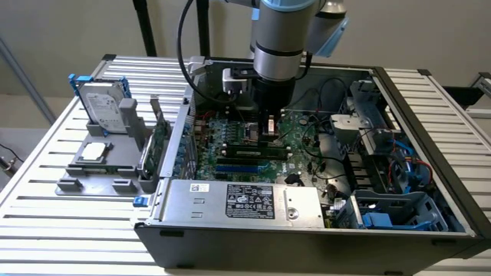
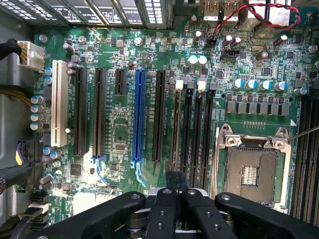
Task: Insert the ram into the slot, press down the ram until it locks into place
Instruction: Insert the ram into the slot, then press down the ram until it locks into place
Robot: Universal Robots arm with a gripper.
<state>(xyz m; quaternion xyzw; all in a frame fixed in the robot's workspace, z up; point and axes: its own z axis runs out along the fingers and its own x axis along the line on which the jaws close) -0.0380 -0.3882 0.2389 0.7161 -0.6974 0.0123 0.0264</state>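
Note:
The ram (image 1: 249, 152) is a thin green stick lying along the motherboard, standing in the slot (image 1: 230, 156) nearest the long black expansion sockets. In the wrist view the ram (image 2: 176, 127) is seen edge-on in that slot (image 2: 174, 158), first of several parallel black ones with white latches at the far end. My gripper (image 1: 270, 137) hangs straight down inside the case, with its black fingers (image 2: 172, 181) together directly over the ram's top edge, toward one end. Whether the tips touch the ram cannot be made out. The slot's near end is hidden under the fingers.
A blue socket (image 2: 138, 114) and the metal-framed processor socket (image 2: 251, 172) flank the memory slots. The power supply box (image 1: 238, 201) and drive cages (image 1: 391, 210) crowd the case. Outside, at the exterior view's left, a grey holder (image 1: 100, 169) carries a hard drive (image 1: 103, 109) and an upright green card (image 1: 158, 144).

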